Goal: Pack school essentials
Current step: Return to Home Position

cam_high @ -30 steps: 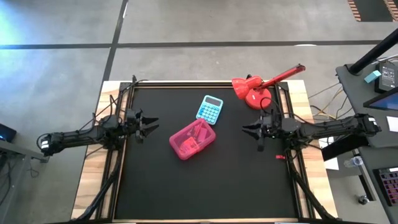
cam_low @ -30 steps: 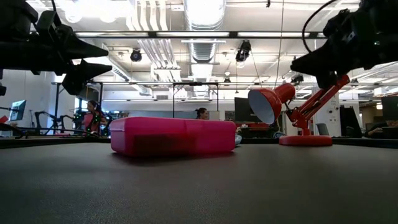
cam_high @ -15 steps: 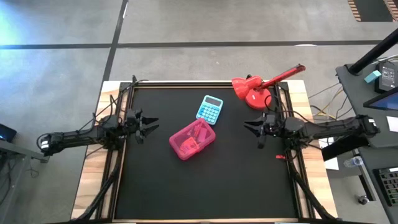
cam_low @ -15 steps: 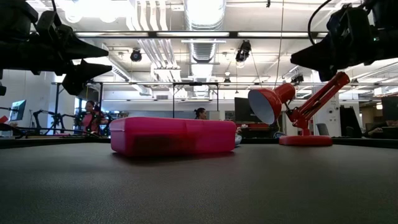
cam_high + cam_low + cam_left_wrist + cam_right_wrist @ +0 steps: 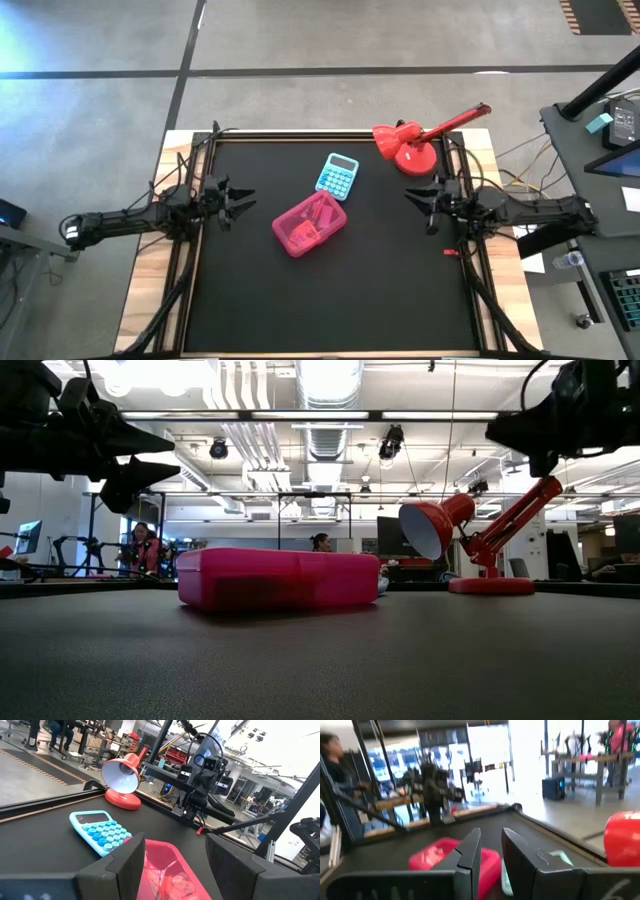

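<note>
The pink translucent box (image 5: 309, 224) lies flat on the black mat, mid-table, and also shows in the low view (image 5: 280, 578) and the left wrist view (image 5: 170, 870). Pale shapes show faintly inside it; I cannot tell which items they are. No loose stationery shows on the mat. My left gripper (image 5: 245, 198) hovers open at the mat's left side, pointing at the box, clear of the table (image 5: 165, 455). My right gripper (image 5: 410, 198) hovers at the mat's right side, its fingers (image 5: 470, 855) a narrow gap apart, empty.
A light blue calculator (image 5: 338, 175) lies just beyond the box. A red desk lamp (image 5: 405, 148) stands on its round base at the far right, close to my right arm. Bare black mat lies in front of the box. People stand in the room behind.
My right gripper has drawn back toward the table's right edge, away from the box, and risen slightly. The box, calculator and lamp have stayed put.
</note>
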Controlling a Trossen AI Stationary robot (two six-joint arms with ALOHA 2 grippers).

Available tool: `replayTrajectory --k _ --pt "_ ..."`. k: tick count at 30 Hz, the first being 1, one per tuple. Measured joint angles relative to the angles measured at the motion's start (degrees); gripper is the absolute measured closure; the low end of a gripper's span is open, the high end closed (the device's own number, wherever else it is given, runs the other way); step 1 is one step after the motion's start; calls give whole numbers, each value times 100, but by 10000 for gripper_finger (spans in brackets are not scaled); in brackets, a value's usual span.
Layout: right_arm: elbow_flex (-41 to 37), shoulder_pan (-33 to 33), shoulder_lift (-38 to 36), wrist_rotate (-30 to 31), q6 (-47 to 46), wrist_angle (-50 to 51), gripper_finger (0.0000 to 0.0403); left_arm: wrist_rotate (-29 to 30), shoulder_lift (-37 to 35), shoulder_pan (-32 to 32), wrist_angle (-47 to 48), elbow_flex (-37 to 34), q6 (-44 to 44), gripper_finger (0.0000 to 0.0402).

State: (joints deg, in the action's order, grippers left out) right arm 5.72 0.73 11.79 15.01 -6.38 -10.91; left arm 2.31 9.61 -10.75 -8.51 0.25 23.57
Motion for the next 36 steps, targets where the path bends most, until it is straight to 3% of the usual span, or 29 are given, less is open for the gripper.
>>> replayTrajectory --k 10,21,36 --pt "-20 0 -634 18 76 379 335 -1 10 -2 -1 0 0 208" --pt "-9 0 -1168 23 1154 762 335 -1 11 1 0 0 2 208" --pt "-2 -1 -903 8 296 769 335 -1 39 -1 -2 0 1 208"
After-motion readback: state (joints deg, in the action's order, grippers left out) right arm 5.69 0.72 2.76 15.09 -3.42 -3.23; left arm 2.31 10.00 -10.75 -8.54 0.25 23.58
